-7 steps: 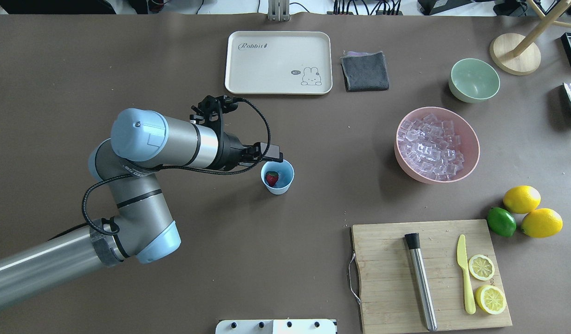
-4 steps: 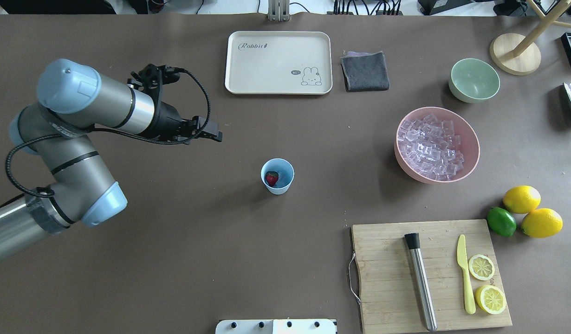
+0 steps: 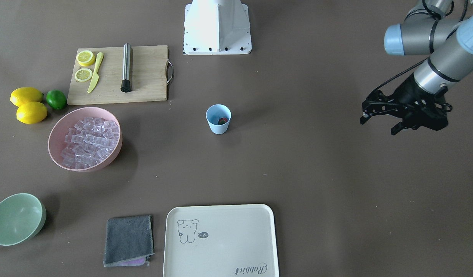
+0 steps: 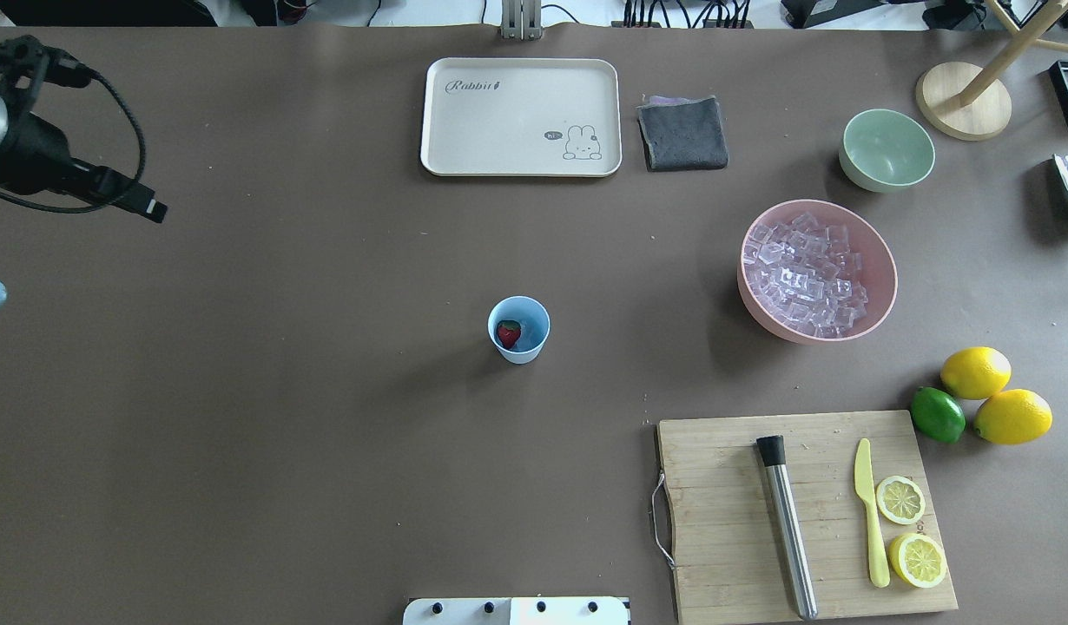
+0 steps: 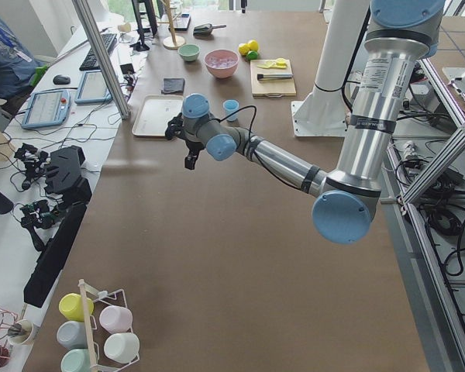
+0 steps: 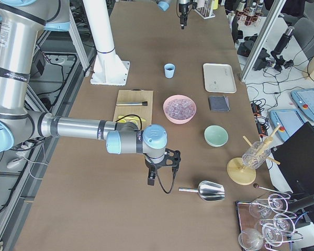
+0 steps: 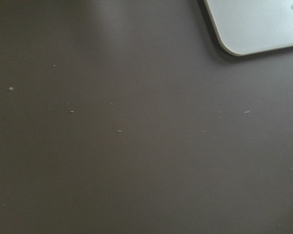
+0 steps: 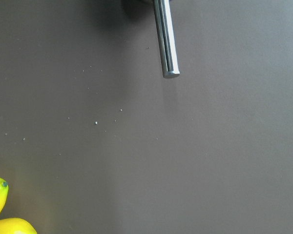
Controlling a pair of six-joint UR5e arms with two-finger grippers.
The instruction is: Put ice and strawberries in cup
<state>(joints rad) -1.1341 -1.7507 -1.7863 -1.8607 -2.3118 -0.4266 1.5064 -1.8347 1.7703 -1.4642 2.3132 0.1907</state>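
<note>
Strawberry (image 4: 508, 333) in cup (image 4: 535, 346); left gripper (image 3: 378, 125) wide, empty.
Slick ice (image 4: 803, 278) may slip or tip the light cup; right gripper (image 6: 159, 168) wide open.

Holds the left gripper (image 3: 378, 125) out at the far left, fingers spread wide, nothing between them. Hangs the right gripper (image 6: 155, 175) downward from a long outstretched arm; fingers wide open.

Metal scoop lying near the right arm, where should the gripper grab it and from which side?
Grip the metal scoop by its thin round handle, coming down from above with the jaws across it. The handle sticks out toward the robot's side with bare table around it; the wide mouth end looks too broad to pinch.
</note>
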